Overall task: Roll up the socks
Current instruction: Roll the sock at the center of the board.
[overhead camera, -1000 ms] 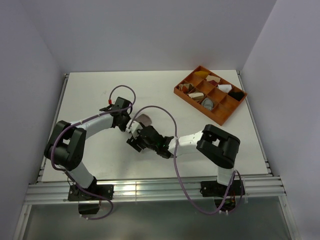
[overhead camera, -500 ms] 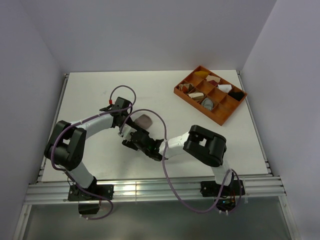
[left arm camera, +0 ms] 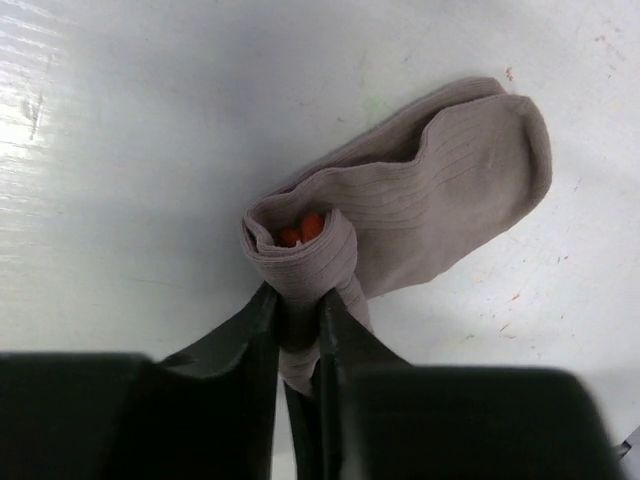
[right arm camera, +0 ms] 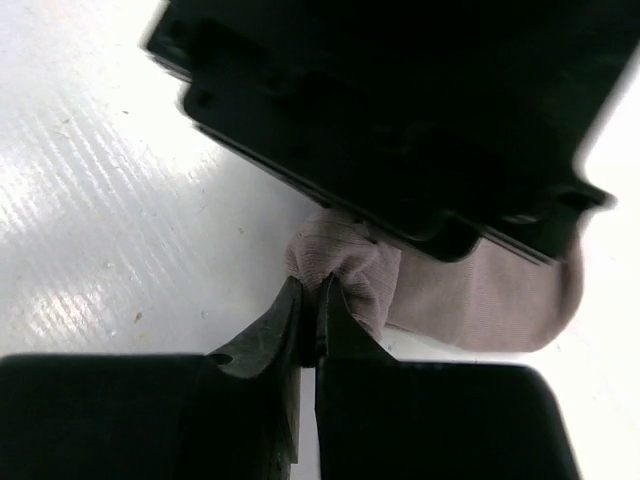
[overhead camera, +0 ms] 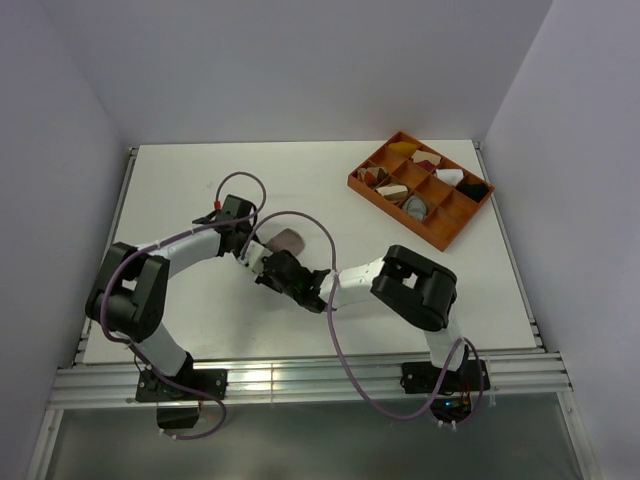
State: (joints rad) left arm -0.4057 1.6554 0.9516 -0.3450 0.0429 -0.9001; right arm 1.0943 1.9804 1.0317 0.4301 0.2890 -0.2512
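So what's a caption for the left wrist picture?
Left gripper pinching the half-rolled tan sock on the table.

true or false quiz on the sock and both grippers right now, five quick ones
1. The pinkish-tan sock lies in the orange tray. False: it lies on the white table, apart from the tray.
2. The left gripper pinches the sock's rolled end. True.
3. The sock is rolled all the way. False: its toe end lies flat on the table.
4. The right gripper stands wide open. False: its jaws are all but shut, tips at the roll.
5. Both grippers meet at the sock. True.
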